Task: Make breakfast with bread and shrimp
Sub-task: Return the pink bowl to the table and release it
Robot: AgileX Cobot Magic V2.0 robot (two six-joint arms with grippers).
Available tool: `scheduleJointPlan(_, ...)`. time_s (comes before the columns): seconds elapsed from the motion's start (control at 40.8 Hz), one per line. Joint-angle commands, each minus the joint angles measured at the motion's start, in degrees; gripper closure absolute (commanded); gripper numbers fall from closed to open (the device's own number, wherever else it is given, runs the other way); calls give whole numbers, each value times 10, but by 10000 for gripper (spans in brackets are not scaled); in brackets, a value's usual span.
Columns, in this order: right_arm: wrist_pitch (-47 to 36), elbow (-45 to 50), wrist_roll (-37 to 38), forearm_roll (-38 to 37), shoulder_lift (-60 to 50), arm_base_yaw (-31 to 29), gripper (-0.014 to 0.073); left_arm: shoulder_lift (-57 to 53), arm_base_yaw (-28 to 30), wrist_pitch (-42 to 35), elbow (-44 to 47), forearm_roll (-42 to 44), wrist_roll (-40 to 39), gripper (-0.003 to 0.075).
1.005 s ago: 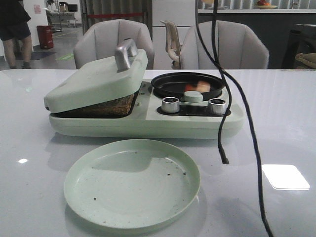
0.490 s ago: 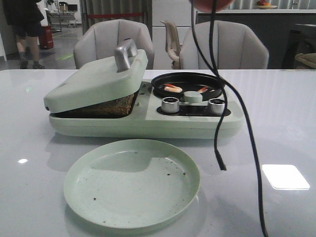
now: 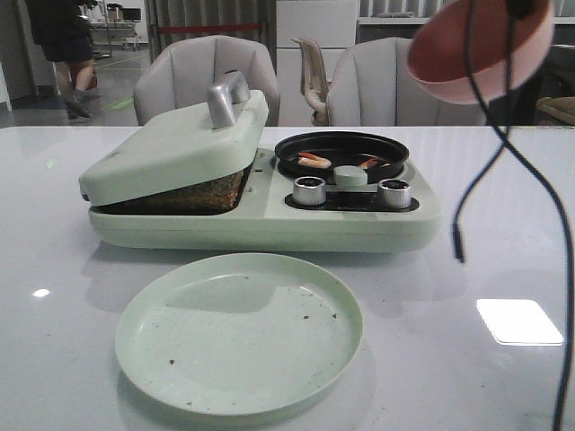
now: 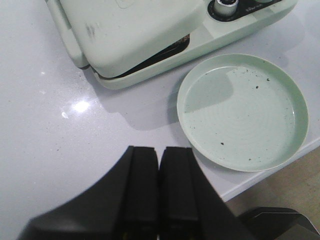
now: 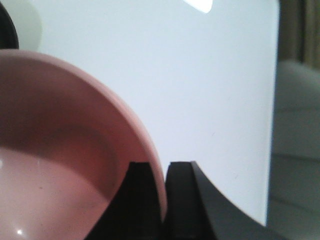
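Bread [image 3: 184,193] mostly hidden under lid [image 3: 175,148]; shrimp [image 3: 314,161] small in pan [image 3: 341,153].

The breakfast maker [image 3: 260,193] spans the middle of the surface [image 3: 503,224], its tilted lid [image 3: 175,144] blocking the left half, while the round pan [image 3: 341,154] lies open from above. A pink bowl [image 3: 481,45] and dangling cables [image 3: 503,180] crowd the right side; the plate [image 3: 239,330] fills the near middle.
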Motion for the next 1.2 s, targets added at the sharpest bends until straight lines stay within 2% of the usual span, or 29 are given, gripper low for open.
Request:
scheduleJointPlan(0.0,-2,53,-32,95,-66,-65,550,-4,-1,-42,-15,-5,-7,619)
scheduleJointPlan(0.123,-53,146,-74,235,-104,-147,550,-4,-1,-42,-15,-5,-7,619)
scheduleJointPlan(0.196,-84,204,-100,295,-124,-189,550,-4,-1,-43,-15,-5,-7,619)
scheduleJointPlan(0.343,-157,319,-131,366,-152,-253,550,-4,-1,-48,-15,-5,-7,619)
scheduleJointPlan(0.441,-214,389,-136,373,-161,-269,550,-4,-1,-55,-15,-5,-7,619)
scheduleJointPlan(0.638,-363,510,-136,373,-160,-263,550,-4,-1,-59,-14,-5,-7,619)
scheduleJointPlan(0.809,-410,553,-136,368,-158,-263,540,-4,-1,-72,4,-5,-7,619)
scheduleJointPlan(0.907,-410,553,-136,368,-158,-263,463,-2,-1,-73,14,-6,-7,619)
scheduleJointPlan(1.079,-404,549,-136,373,-159,-263,219,-2,-1,-73,20,-6,-7,619)
scheduleJointPlan(1.177,-378,533,-136,374,-164,-263,152,-2,-1,-73,20,-6,-7,619)
